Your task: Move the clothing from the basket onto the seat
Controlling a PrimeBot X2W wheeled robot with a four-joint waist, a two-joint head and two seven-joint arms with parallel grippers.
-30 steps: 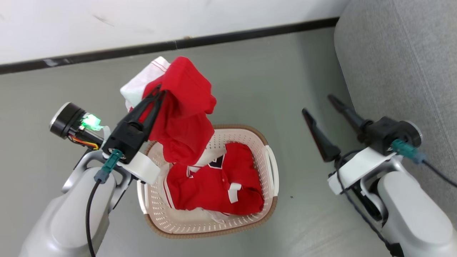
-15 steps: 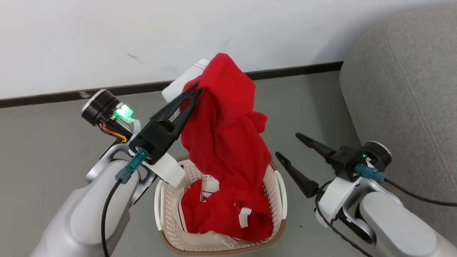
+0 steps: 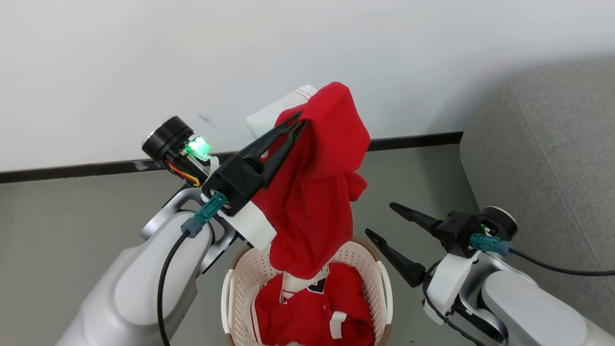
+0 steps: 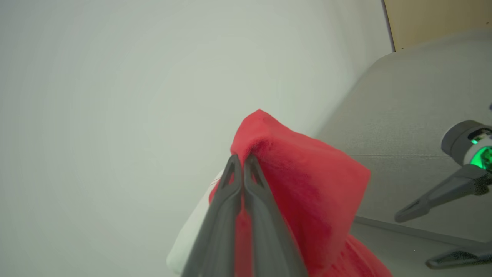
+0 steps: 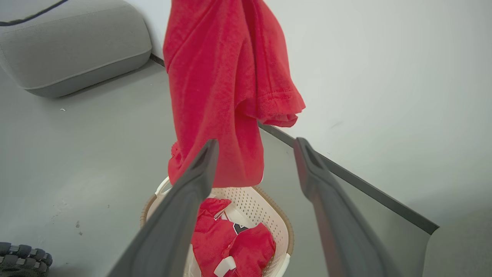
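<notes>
Gripped the red garment (image 3: 317,211) by a bunched top fold in the closed left claw (image 3: 300,121), hanging limp and likely light above the basket (image 3: 254,274), short of the seat (image 3: 543,158), with the right claw (image 3: 379,219) spread wide and empty; best pinched at thick folds to guard against slipping.

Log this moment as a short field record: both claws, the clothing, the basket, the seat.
left claw: shut on the red garment, raised before the wall
red garment: hangs from the left claw above the basket
right claw: open, empty, beside the basket
basket: on the floor, more red clothing inside
seat: grey cushion on the robot's right, no clothing on its visible part
</notes>
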